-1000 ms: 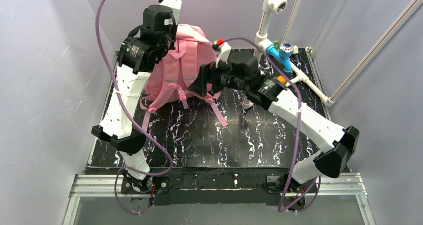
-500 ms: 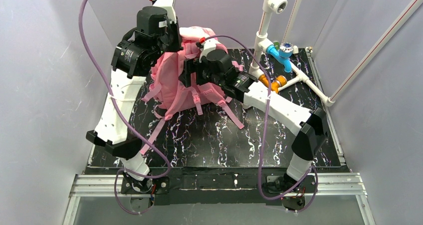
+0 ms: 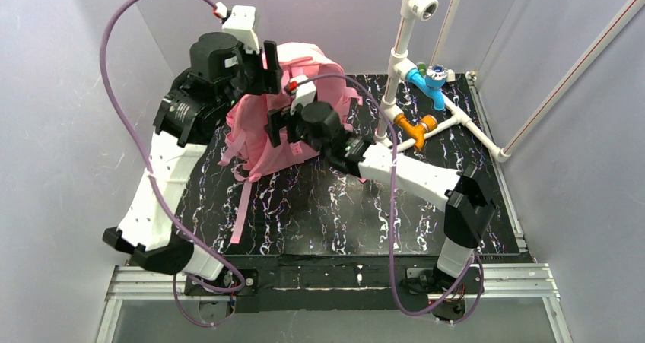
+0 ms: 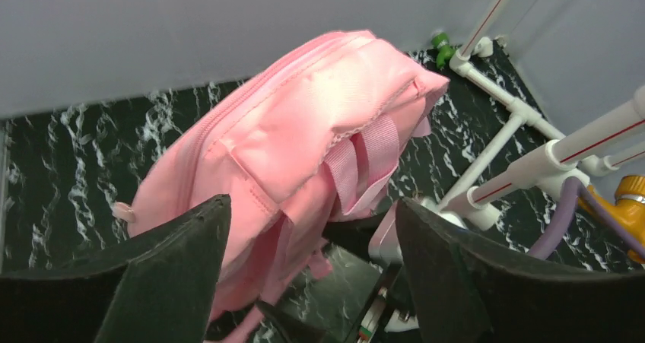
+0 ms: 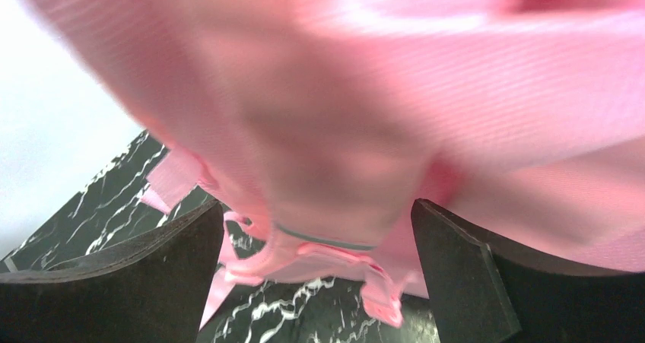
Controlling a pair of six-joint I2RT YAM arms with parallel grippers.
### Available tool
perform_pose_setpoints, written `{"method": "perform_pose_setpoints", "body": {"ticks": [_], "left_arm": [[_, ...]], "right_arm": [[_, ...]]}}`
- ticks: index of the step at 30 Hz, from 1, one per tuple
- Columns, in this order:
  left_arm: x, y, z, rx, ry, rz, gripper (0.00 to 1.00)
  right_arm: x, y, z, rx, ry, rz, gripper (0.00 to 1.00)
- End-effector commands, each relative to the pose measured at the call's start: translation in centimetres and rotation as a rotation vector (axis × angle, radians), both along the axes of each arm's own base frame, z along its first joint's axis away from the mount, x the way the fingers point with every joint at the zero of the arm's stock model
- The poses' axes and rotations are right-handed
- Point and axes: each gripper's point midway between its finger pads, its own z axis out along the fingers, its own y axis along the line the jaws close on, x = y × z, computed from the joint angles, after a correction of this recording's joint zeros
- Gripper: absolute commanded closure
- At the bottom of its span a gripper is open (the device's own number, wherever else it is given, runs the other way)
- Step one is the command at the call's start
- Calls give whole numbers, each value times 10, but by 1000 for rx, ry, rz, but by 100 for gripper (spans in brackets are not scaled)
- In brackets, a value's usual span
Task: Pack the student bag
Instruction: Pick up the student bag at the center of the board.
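The pink student bag [image 3: 308, 61] stands tilted at the back left of the black marbled table [image 3: 342, 214]. One shoulder strap [image 3: 242, 206] trails toward the front. My left gripper [image 3: 268, 63] hovers just above the bag's top with its jaws apart. In the left wrist view the bag [image 4: 304, 122] and its top handle loop [image 4: 369, 157] lie below and beyond the left gripper [image 4: 312, 206], with nothing pinched. My right gripper [image 3: 275, 124] is open against the bag's strap side. In the right wrist view the blurred bag [image 5: 380, 92] fills the space over the right gripper [image 5: 318, 206].
A white pipe frame with a blue valve [image 3: 426, 80] and an orange fitting [image 3: 414, 126] stands at the back right. Grey walls close in the table on the left, back and right. Purple cables arc over both arms.
My left gripper has opened and let go of the bag's top. My right arm has shifted left, and the right gripper has come close against the bag.
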Motion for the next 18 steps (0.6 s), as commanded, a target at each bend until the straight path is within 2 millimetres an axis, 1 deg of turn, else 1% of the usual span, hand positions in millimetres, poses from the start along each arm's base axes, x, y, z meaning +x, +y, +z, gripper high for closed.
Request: {"method": "perform_pose_setpoints", "body": {"ticks": [1,3,4,7,10,12,15,18], "left_arm": [[-35,20,50,-33,-164,-17,13],[-47,39,43,14,-164,27,3],[-53,49,39,37,-168,52,2],[-68,71,12,81,-166,101,2],[-78,77,-23,87,-124,115,2],[-84,84,-39,82,-91,142,2],[-100,89,-48,24,-60,154,2],[-122,91,-52,-58,-49,133,2]], "right_arm": [[18,-5,59,165,-215,-229,4],[26,-13,56,147,-203,-301,8],[26,-16,57,144,-200,-307,9],[18,-25,58,135,-207,-285,11],[13,-32,50,87,-197,-275,6],[9,-32,42,32,-175,-247,3],[-7,-29,39,-51,-115,-149,2],[-30,-44,28,-153,-14,-80,2]]}}
